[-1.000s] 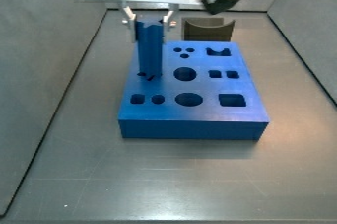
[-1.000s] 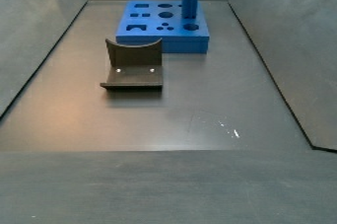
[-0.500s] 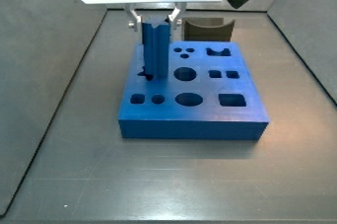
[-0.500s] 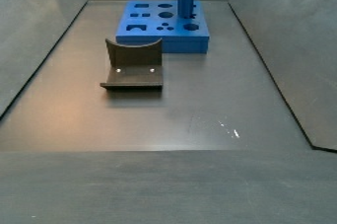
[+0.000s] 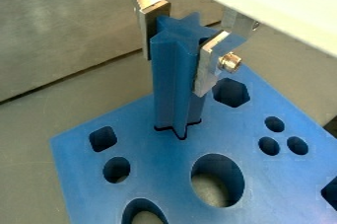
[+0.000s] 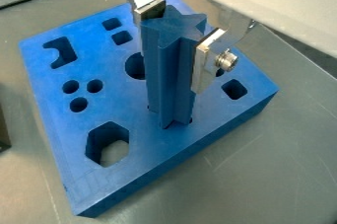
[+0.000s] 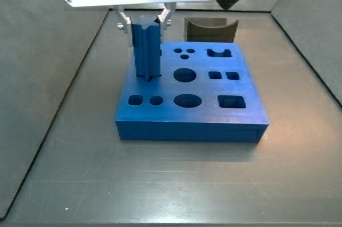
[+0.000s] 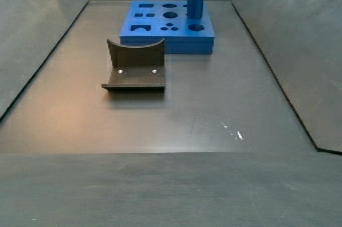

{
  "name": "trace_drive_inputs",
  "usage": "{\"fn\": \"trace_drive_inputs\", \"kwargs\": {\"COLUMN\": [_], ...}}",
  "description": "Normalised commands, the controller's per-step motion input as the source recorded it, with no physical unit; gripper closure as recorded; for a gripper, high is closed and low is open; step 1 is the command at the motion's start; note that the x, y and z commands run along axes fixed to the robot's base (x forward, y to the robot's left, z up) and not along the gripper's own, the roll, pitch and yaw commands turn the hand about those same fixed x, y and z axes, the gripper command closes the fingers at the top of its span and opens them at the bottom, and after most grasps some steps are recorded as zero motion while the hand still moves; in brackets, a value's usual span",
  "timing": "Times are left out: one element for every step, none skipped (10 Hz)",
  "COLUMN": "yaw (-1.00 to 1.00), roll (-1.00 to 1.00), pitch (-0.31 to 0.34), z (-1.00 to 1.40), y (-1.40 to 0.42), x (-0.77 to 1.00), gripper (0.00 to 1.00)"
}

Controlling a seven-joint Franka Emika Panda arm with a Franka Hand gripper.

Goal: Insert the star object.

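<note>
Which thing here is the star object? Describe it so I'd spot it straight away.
Find the wide flat blue block full of shaped holes on the dark floor. Standing upright in a hole midway along one edge is the star object, pinched near its top between the gripper's silver fingers. It is the only tall, narrow ridged blue bar; the dark grey curved piece lies apart.

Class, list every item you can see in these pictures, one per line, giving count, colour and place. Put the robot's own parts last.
star object: one, bright blue, standing upright with its lower end in a hole of the block, between the gripper's fingers.
block: one, blue, wide and flat with many shaped holes, on the floor toward the far wall in a side view.
curved piece: one, dark grey, on the floor apart from the block.
floor: one, dark grey, under everything.
gripper: one, silver fingers with dark pads, above the block, jaws closed on the star object's upper part.
</note>
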Motion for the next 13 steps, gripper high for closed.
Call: {"fn": "trace_drive_inputs", "kwargs": {"yaw": [0.10, 0.08, 0.00, -0.05, -0.01, 0.00, 0.00, 0.00, 0.00, 0.00, 0.00, 0.00, 0.00], "roll": [0.06, 0.00, 0.00, 0.00, 0.00, 0.08, 0.19, 0.18, 0.15, 0.15, 0.14, 0.12, 0.00], "pitch": [0.000, 0.000, 0.000, 0.000, -0.001, -0.010, 0.000, 0.000, 0.000, 0.004, 0.000, 0.000, -0.014], "z": [-0.60, -0.63, -0.63, -0.63, -0.71, -0.83, -0.91, -0.83, -0.69, -0.63, -0.63, -0.61, -0.52], "y": [-0.11, -0.17, -0.15, -0.11, -0.07, -0.08, -0.12, -0.11, -0.06, -0.04, -0.03, -0.01, 0.00], "x": [0.16, 0.23, 0.26, 0.24, 0.20, 0.16, 0.29, 0.22, 0.18, 0.17, 0.15, 0.13, 0.05], "gripper": [1.00, 1.00, 1.00, 1.00, 1.00, 1.00, 1.00, 1.00, 1.00, 1.00, 1.00, 1.00, 1.00]}}
